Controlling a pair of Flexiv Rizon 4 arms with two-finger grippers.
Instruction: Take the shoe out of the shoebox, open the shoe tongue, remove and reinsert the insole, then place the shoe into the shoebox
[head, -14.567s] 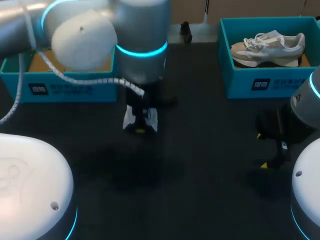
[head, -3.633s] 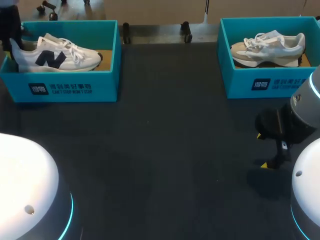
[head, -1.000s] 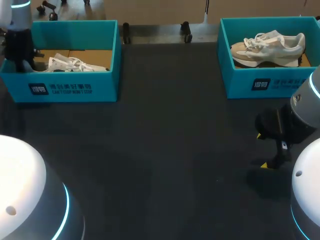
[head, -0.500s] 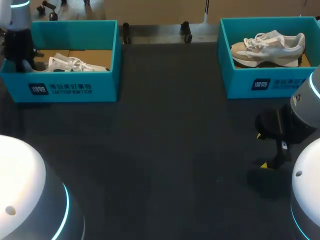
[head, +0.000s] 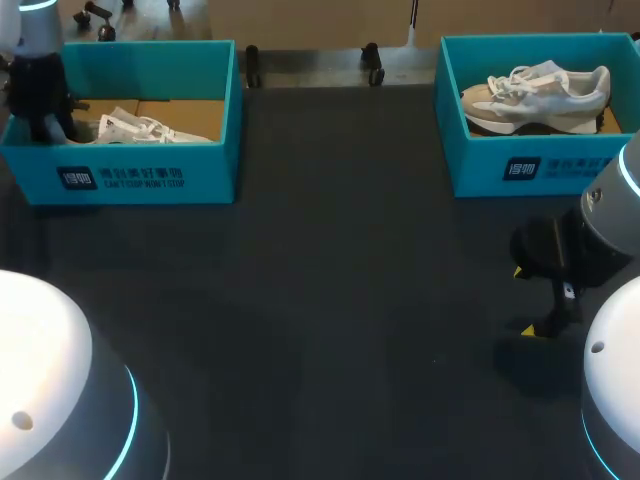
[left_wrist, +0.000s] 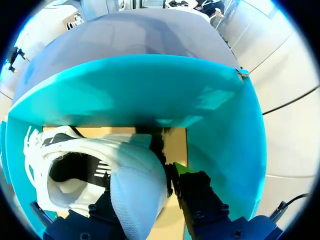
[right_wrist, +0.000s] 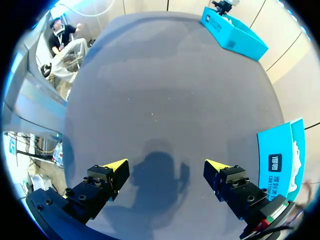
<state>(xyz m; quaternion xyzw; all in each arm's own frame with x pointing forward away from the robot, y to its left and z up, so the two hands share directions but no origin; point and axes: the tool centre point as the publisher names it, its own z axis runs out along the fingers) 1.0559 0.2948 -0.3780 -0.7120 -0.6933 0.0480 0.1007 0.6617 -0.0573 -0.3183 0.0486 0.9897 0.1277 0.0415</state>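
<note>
- Shoe (head: 138, 128): white with a dark mark on its side. It lies in your left box (head: 150, 72), in the box's middle and right part, on the brown floor.
- Left box: teal, open top, with a dark logo and lettering (head: 120, 178) on the front wall.
- Your left gripper (left_wrist: 145, 180) is down inside that box. In the wrist view, its fingers pinch the shoe's heel from both sides.
- Right box (head: 480, 165): teal, with the same kind of dark print (head: 545, 167) on its front. It holds a grey shoe (head: 535, 95) standing on its sole, toe toward the table's middle.
- Your right gripper (right_wrist: 167, 165) hangs over bare table (head: 330, 300), near the right box's front. Its fingers are spread wide and hold nothing.
</note>
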